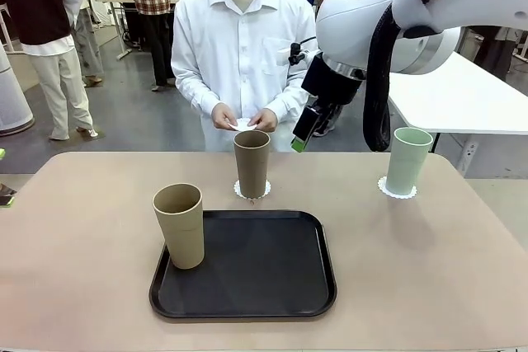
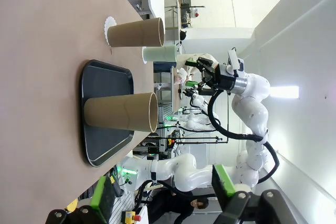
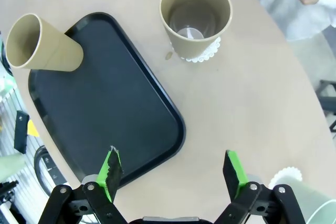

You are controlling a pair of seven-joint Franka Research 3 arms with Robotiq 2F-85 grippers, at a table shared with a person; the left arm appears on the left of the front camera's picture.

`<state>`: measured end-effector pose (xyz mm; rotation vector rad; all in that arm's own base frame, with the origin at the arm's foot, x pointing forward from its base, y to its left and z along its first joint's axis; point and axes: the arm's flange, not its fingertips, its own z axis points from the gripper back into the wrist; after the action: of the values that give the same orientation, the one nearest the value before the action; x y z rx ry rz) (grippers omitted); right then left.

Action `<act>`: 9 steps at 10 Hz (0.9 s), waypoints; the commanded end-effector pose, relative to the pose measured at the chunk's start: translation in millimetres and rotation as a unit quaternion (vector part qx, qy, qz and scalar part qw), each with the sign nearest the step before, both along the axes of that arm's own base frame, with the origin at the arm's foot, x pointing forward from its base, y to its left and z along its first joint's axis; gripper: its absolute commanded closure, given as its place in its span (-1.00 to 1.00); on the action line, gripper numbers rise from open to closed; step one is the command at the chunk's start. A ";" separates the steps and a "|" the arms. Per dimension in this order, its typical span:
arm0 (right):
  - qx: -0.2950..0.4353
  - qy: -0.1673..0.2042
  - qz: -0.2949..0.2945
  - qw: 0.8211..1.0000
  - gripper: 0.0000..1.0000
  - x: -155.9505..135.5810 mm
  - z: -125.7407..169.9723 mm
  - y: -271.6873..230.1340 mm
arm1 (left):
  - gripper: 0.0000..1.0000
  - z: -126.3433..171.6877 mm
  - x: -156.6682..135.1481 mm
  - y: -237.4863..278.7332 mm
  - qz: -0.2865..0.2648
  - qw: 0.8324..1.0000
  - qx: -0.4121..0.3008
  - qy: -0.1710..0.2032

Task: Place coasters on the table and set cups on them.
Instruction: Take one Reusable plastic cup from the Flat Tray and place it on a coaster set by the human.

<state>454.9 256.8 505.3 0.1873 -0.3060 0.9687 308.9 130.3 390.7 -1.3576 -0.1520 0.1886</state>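
Tan cup (image 1: 179,224), the only one with no doily under it, is our target. Our right gripper (image 3: 172,162) hangs with jaws wide apart, holding nothing. Beneath it lies the black tray (image 3: 121,108), and across that tray, toward our left side, the tan cup stands upright on the tray's corner. Our left gripper (image 2: 164,174), also spread and empty, seems nearer. Beyond the right gripper, the person's hands (image 1: 223,117) hold the last coaster (image 1: 244,125).

Lab hall: white worktable (image 1: 470,100), bystanders (image 1: 45,30), grey floor (image 1: 136,125).
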 end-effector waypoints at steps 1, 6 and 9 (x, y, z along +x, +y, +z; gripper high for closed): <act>0.004 -0.006 -0.002 1.000 -1.00 0.7 -3.9 0.0 | -1.00 1.3 -0.5 0.4 0.002 1.000 -0.006 -0.006; 0.004 -0.006 -0.002 1.000 -1.00 0.7 -3.9 0.0 | -1.00 1.3 -0.5 0.4 0.002 1.000 -0.006 -0.006; 0.000 0.000 0.001 1.000 -1.00 -0.2 0.1 0.6 | -1.00 1.3 -0.5 0.4 0.002 1.000 -0.006 -0.006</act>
<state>454.6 257.5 505.4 0.1877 -0.3068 0.9702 308.9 130.3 390.7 -1.3576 -0.1520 0.1886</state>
